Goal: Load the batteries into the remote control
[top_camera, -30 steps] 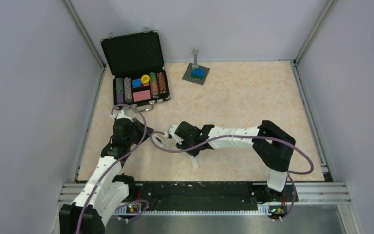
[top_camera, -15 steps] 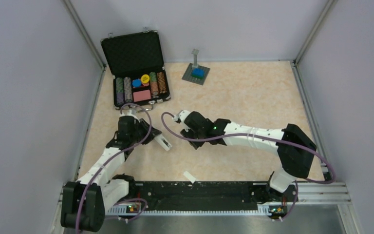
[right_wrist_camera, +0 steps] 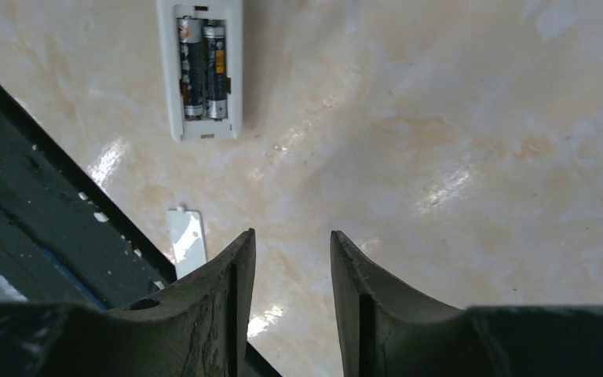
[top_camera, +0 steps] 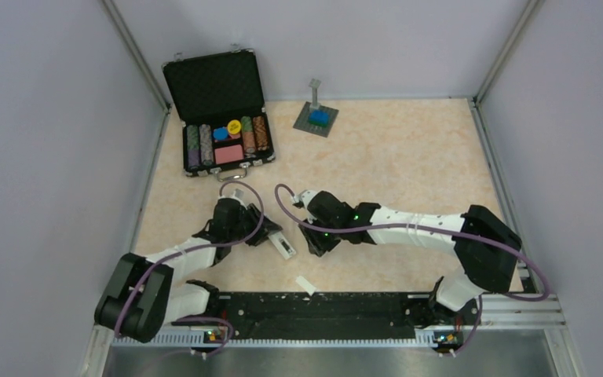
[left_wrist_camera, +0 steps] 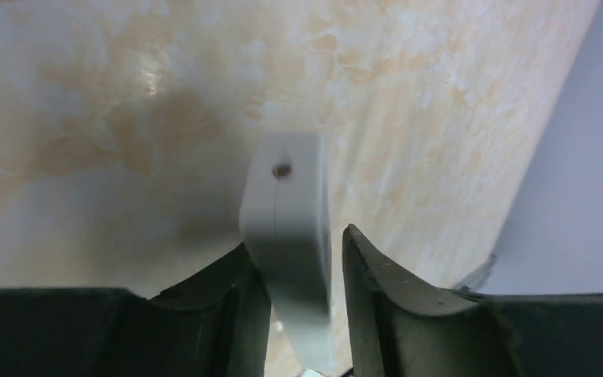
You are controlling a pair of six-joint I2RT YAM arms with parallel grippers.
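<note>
Left end effector (left_wrist_camera: 297, 263): open around the remote control (left_wrist_camera: 286, 228). It sticks out ahead between the fingers. The near end face, with one small dark hole, points towards the wrist.

Right end effector (right_wrist_camera: 290, 267): fingers apart, nothing between them, bare desk (right_wrist_camera: 455, 141) underneath.

Just off its left finger I see a small white cover plate (right_wrist_camera: 186, 242) lying flat near the desk edge. Further ahead and to the left is the open end of the remote, back side up. Both batteries (right_wrist_camera: 191, 69) sit side by side in the bay.

From the top view, the two end effectors are near each other, with the remote's free end between them.

Far beyond the left one there is an open chip case (top_camera: 213, 82). Far beyond the right one there is a grey plate (top_camera: 306, 122) carrying a blue block (top_camera: 319, 118).
</note>
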